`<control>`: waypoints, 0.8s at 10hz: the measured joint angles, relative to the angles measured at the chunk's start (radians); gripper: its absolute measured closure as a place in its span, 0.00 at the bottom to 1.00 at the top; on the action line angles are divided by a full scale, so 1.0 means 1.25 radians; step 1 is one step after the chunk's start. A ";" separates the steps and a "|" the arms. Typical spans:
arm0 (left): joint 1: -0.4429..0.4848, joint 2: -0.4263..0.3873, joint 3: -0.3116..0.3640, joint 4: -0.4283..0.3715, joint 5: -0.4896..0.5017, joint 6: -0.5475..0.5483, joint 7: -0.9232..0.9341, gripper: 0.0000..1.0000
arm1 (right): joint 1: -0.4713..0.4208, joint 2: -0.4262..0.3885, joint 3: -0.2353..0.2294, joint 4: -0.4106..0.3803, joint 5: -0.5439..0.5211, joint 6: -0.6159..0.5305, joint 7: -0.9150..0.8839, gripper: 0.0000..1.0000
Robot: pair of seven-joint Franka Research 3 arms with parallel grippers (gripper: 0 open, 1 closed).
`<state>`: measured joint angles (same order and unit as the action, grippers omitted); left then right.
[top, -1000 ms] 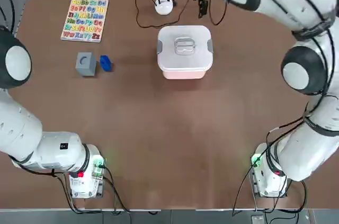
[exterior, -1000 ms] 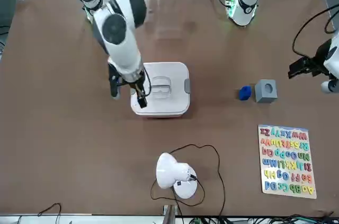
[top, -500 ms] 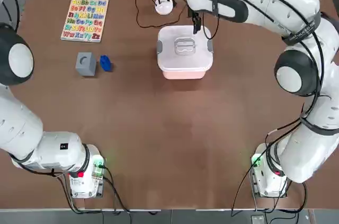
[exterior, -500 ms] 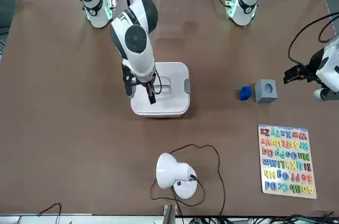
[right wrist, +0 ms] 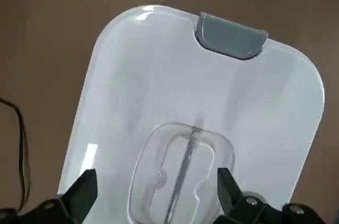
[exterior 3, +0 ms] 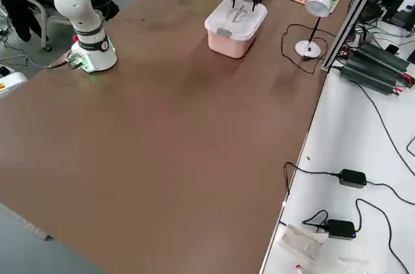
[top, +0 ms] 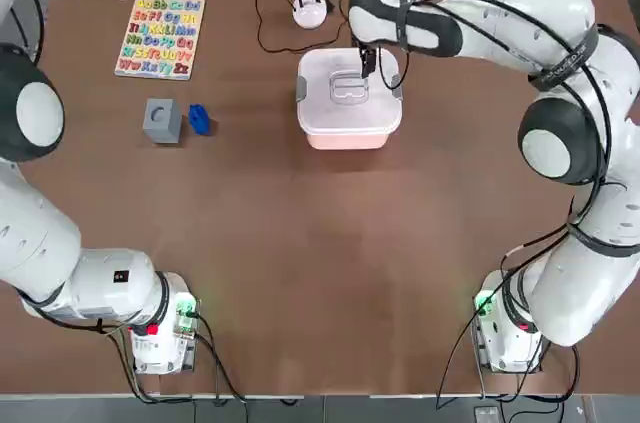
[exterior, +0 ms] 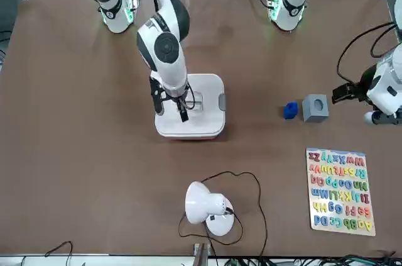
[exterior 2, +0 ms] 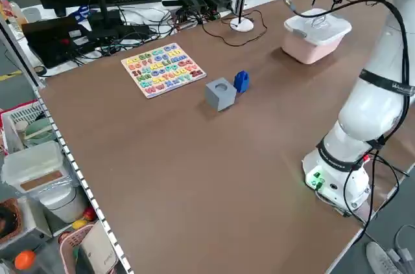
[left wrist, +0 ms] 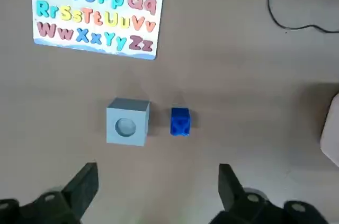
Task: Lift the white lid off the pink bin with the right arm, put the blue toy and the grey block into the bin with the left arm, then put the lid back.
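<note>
My right gripper (right wrist: 153,195) hangs over the lid (top: 349,89), fingers spread wide and empty, the clear handle (right wrist: 183,171) showing between them. The lid sits shut on the bin (top: 348,135), and the bin is my landmark: everything else I place from it.

The step in hand, as I judge it, is taking the lid off. To do it well I want the handle's bar centred between my fingers (right wrist: 79,195) before I come down, not off toward either grey clip (right wrist: 230,36). The bar looks thin and sits in a recess, so I should go straight down into that hollow, one finger on each side of the bar, and close only once both are below its top edge. A skewed approach could catch the recess rim or push the bin across the table (top: 320,273). Whether the clips are latched I cannot tell; if they are, a straight pull may drag the bin up too, so I would lift slowly and watch the pink wall for any rise.

My left gripper (left wrist: 156,192) waits well to the bin's left, wide open and holding nothing, above the block (left wrist: 127,124) and the toy (left wrist: 180,122). Those two sit just beside each other, the toy on the bin's side, with the puzzle board (top: 160,38) farther off.
</note>
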<state>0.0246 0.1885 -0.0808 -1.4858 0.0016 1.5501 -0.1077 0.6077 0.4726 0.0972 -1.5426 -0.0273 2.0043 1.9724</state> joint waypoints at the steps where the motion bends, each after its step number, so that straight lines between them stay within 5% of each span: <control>1: 0.000 0.000 0.000 -0.015 0.000 0.015 -0.001 0.00 | 0.000 0.000 -0.002 -0.001 -0.002 0.006 0.000 0.00; 8: 0.001 0.000 0.000 -0.049 0.000 0.041 -0.003 0.00 | -0.001 -0.002 -0.017 -0.003 -0.029 0.052 0.006 0.00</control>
<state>0.0255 0.1880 -0.0809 -1.5468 0.0016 1.6014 -0.1108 0.6059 0.4699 0.0754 -1.5467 -0.0634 2.0700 1.9801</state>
